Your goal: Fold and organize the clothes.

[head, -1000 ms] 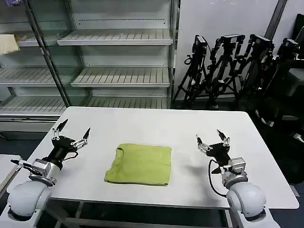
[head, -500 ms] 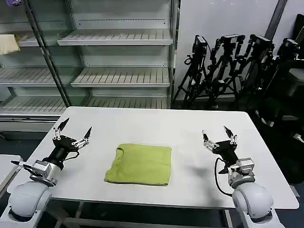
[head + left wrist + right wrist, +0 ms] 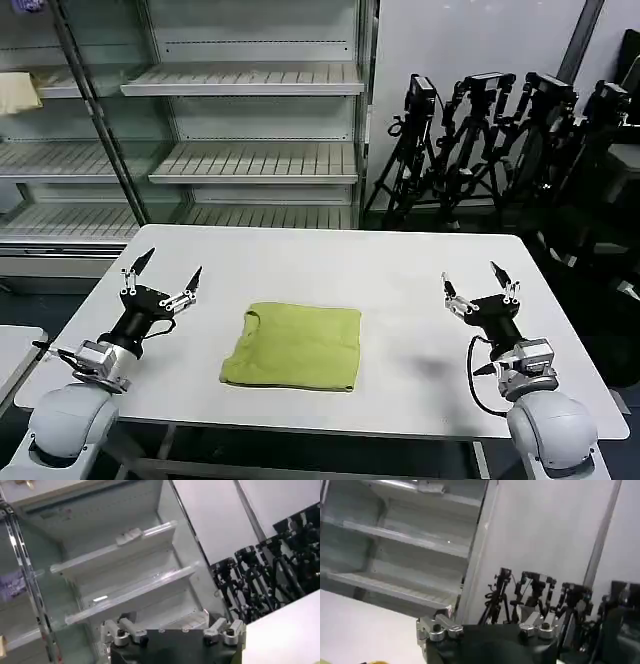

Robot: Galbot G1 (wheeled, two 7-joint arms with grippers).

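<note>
The clothes, one lime yellow-green T-shirt [image 3: 293, 346], lie folded into a neat rectangle near the front middle of the white table [image 3: 330, 270]. My left gripper [image 3: 160, 275] hovers open to the left of the shirt, fingers pointing up and apart from the fabric. On the other side my right gripper [image 3: 480, 284] is raised above the table, also open and holding nothing. Both wrist views look out over their own jaws at the shelves and the room.
A metal shelving unit [image 3: 250, 120] with bare shelves stands behind the table. Black tripods [image 3: 480, 130] crowd the back right. A pale cream cloth [image 3: 18, 92] lies on a shelf at far left. Bare tabletop surrounds the shirt.
Both grippers have risen: the left slightly up and right, the right outward toward the table's right side. The shirt has stayed still.
</note>
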